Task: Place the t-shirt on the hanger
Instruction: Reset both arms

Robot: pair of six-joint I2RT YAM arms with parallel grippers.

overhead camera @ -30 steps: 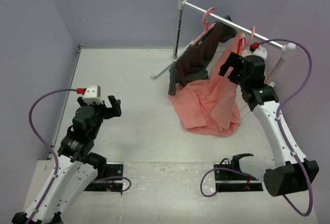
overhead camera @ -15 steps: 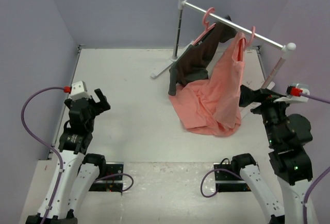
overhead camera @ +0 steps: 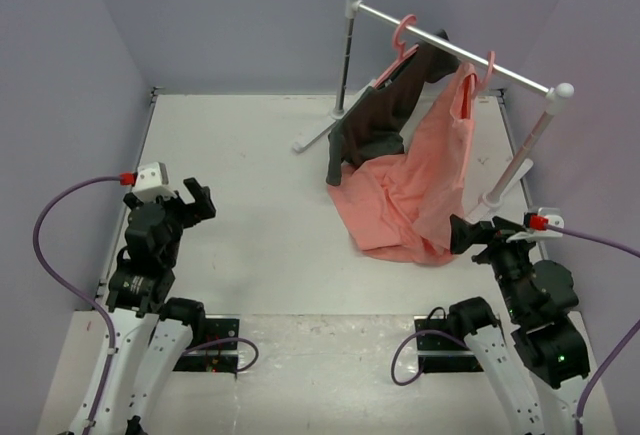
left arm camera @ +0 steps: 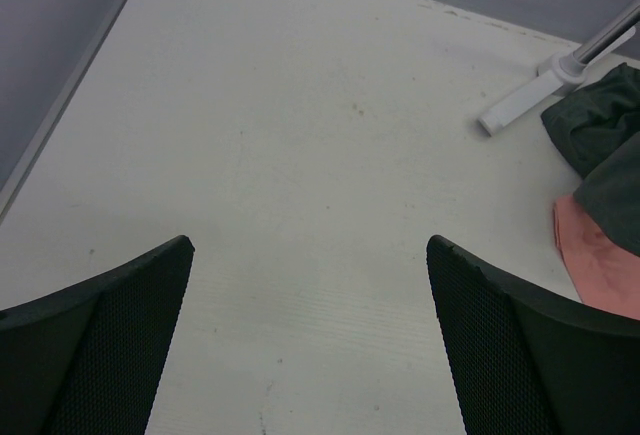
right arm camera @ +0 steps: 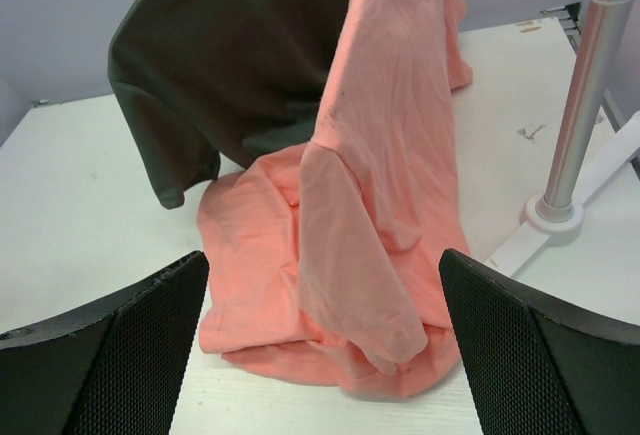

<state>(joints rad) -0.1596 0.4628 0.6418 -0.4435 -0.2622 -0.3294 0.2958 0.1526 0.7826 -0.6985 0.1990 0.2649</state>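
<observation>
Retreat by the right gripper (overhead camera: 468,234) from the rail (overhead camera: 450,47) to five o'clock, jaws released, empty; left gripper (overhead camera: 199,200) spread wide too. The t-shirt (overhead camera: 415,190) hangs on its hanger (overhead camera: 488,63) at one o'clock, hem pooled below, so likely finished.

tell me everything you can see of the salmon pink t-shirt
The t-shirt is plain salmon-pink soft cloth, no print. Its top hangs from the pink hanger on the rail; the rest drapes down and lies crumpled on the table. The dark grey garment hangs beside it, touching its edge.
</observation>
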